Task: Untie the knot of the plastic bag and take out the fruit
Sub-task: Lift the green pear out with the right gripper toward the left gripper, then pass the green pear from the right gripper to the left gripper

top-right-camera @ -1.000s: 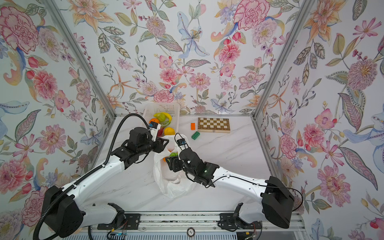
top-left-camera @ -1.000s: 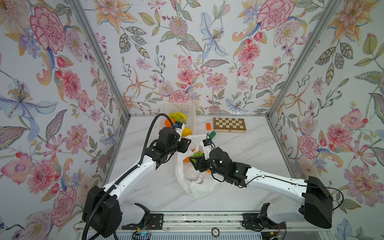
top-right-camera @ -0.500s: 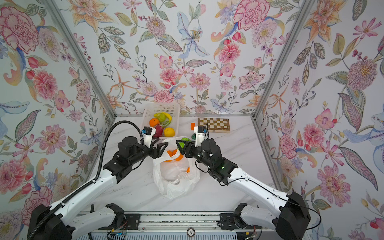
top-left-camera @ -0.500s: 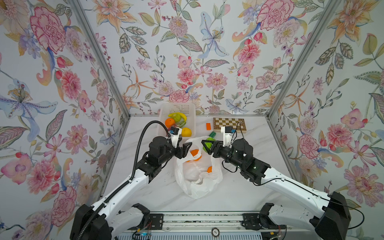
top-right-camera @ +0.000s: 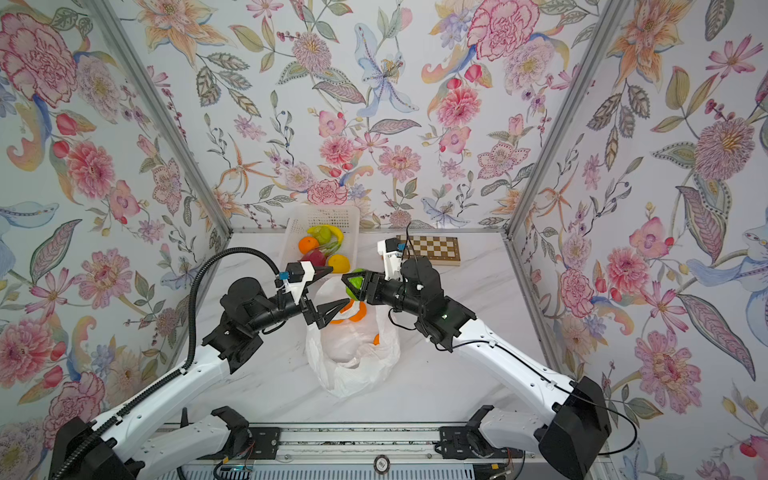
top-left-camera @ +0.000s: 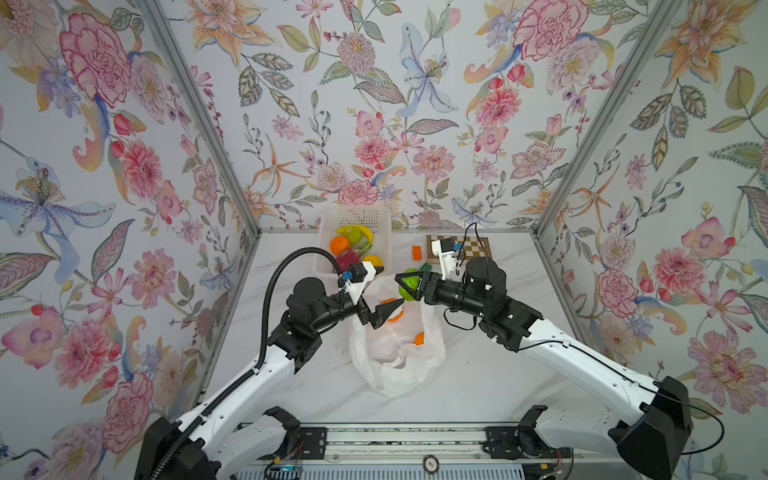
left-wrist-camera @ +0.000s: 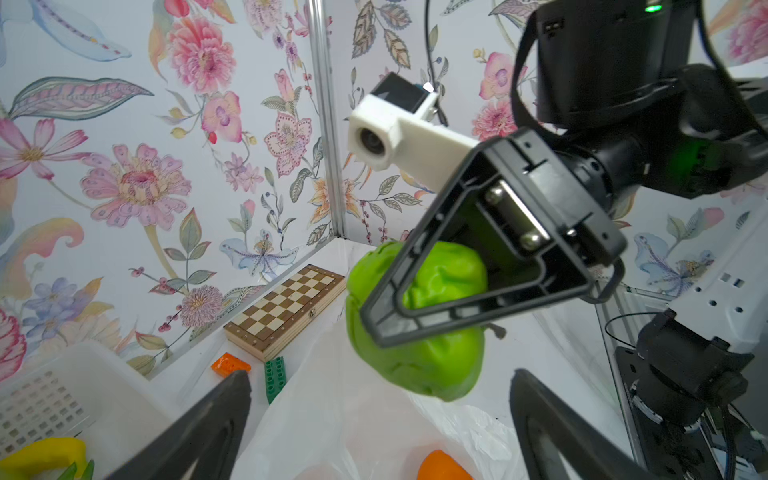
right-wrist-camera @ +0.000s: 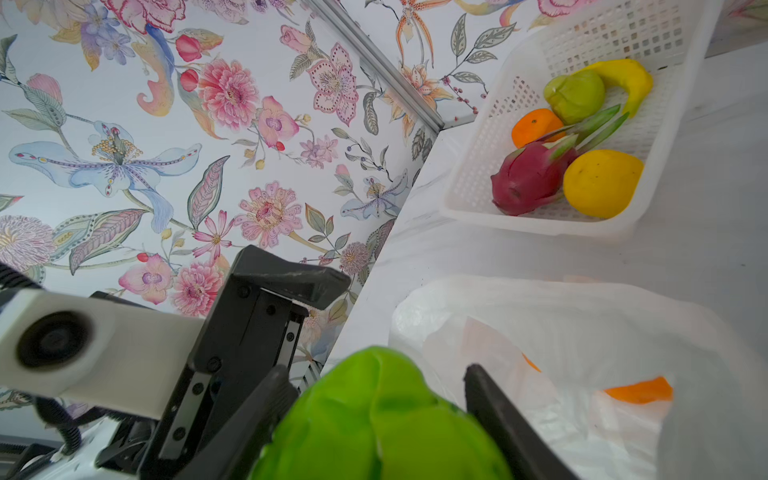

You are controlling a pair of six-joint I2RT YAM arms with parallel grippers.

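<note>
nearest the robot's base, a thin white plastic bag [top-left-camera: 397,361] lies crumpled on the marble worktop [top-left-camera: 478,386], midway between the two arms, its mouth loose and turned toward the far wall

oranges [top-right-camera: 357,312] show inside it near the mouth in both top views

over that mouth the left pincer [top-right-camera: 340,286] hangs with its jaws spread wide and nothing between them; in the left wrist view its dark fingers [left-wrist-camera: 208,424] stand well apart above the bag

facing it from the other side, the right pincer [top-left-camera: 402,286] is clamped on a lumpy bright green fruit [top-left-camera: 409,282], held in the air over the bag's far edge

beyond them a white perforated basket [top-left-camera: 353,216] sits against the back wall, holding a magenta dragon fruit [right-wrist-camera: 528,178], a round yellow fruit [right-wrist-camera: 600,183], a lone orange [right-wrist-camera: 534,126], a paler green fruit [right-wrist-camera: 575,93] and a banana [right-wrist-camera: 623,75]

in the top views, to the right of the basket, lie an orange brick [top-left-camera: 417,252] and a green brick [top-left-camera: 424,267], with a chessboard [top-left-camera: 478,249] just beyond them by the back wall
</note>
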